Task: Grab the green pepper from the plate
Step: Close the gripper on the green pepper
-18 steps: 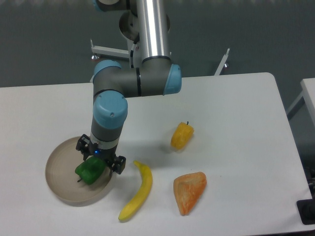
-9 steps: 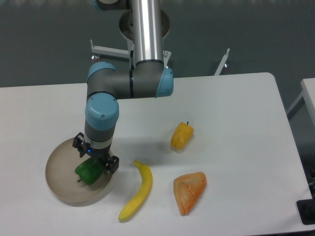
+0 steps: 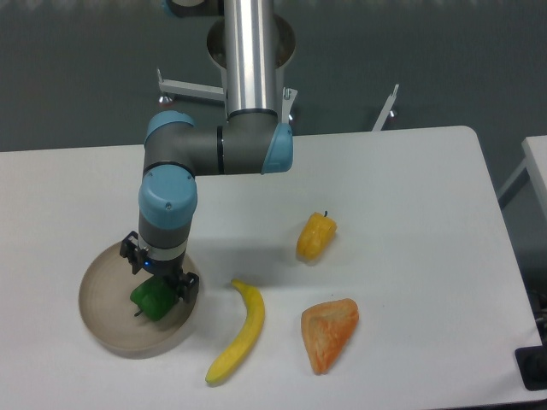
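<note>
Black, our gripper point(image 3: 159, 286) sits low over the green pepper point(image 3: 151, 301) on the plate point(image 3: 102, 309); we cannot tell whether it grips. Right of the plate on the white tabletop point(image 3: 410, 196) lies a banana point(image 3: 239, 333)

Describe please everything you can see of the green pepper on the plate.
The small glossy dark-green bell pepper looks lumpy and blocky, with a thin dark stem pointing down-left. It lies on the round shallow beige-tan plate, right of the plate's middle, towards the long yellow banana. The arm's black two-finger pincer sits directly over it and hides its upper part. Whether the fingers already touch or press it cannot be told from this view.
</note>
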You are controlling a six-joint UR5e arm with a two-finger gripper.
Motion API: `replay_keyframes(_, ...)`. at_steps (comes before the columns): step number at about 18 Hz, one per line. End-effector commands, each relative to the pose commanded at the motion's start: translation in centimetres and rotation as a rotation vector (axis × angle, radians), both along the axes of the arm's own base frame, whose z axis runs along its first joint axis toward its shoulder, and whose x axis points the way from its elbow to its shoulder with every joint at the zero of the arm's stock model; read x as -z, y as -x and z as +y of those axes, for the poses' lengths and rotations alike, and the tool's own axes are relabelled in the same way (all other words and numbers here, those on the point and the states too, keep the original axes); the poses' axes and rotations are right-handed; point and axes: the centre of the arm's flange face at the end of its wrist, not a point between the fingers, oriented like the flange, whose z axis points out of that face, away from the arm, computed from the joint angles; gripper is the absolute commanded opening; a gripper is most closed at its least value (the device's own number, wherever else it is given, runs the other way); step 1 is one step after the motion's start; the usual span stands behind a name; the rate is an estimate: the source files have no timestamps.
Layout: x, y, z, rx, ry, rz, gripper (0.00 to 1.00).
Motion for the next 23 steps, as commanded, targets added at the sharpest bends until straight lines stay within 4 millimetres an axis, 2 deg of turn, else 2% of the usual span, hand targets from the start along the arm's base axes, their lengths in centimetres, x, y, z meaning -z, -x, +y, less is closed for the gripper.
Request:
replay_keyframes(3,0.0,-0.01,0.0,0.003,-0.001,-0.001,1.0)
replay_keyframes(4,0.0,-0.01,0.0,0.008,-0.002,0.0,0.97)
replay_keyframes(12,-0.06,0.02,0.1,0.012,-0.006,0.001,0.48)
replay_keyframes(18,-0.25,0.05,0.19,0.028,-0.012,0.005,0.36)
replay_keyframes(23,-0.53,0.15,0.17,0.031,-0.016,0.006,0.36)
